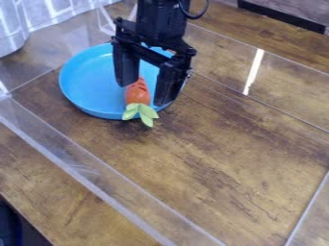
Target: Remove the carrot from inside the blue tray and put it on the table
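Orange and small, the carrot (137, 93) lies at the near right edge of the blue tray (84, 81). Its orange body rests on the tray's rim. Its pale green leaves (144, 114) hang over the rim and reach the table (218, 163). The top end of the carrot is partly hidden behind the black gripper (142, 79), so you cannot see where that end stops.

The gripper points straight down over the carrot. Its two black fingers (125, 65) are spread wide apart, one on each side of the carrot. The left finger stands over the blue tray. The right finger stands over the rim beside the carrot. The carrot sits in the gap between them. The fingers are not squeezing it. You cannot tell if a finger tip just touches the carrot or the tray, because the tips are dark and look close to both.

The arm above the gripper is cut off at the top of the picture. The far part of the tray is hidden behind the gripper.

The table is dark brown wood with a shiny clear sheet on it. A bright white streak of light (255, 71) shows on the sheet to the right.
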Controlling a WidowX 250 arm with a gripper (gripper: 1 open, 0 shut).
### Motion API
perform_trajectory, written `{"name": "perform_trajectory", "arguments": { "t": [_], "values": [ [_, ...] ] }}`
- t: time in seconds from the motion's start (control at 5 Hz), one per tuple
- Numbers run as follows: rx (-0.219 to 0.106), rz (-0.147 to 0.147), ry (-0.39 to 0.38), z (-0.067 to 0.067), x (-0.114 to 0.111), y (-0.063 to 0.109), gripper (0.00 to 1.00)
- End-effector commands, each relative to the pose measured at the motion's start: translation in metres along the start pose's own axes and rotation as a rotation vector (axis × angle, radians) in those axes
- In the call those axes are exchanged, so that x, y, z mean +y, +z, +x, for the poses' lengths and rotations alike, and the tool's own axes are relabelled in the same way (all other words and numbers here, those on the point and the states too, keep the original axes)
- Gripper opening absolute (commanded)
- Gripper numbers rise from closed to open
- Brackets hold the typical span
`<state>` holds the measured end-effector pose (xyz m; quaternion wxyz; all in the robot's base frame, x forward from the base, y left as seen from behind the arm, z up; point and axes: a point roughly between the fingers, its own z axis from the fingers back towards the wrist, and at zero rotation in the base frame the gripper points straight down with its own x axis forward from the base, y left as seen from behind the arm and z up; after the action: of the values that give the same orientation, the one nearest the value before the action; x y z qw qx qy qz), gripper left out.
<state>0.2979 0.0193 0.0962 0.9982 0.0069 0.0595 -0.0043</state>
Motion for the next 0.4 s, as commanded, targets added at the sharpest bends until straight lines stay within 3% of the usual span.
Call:
{"name": "perform_trajectory", "arguments": {
  "t": [0.0,0.2],
  "values": [
    [-0.038,0.004,0.021,0.0027,0.012,0.0074,1.0],
    [-0.045,0.005,0.023,0.0049,0.0168,0.007,1.0]
  ]
}}
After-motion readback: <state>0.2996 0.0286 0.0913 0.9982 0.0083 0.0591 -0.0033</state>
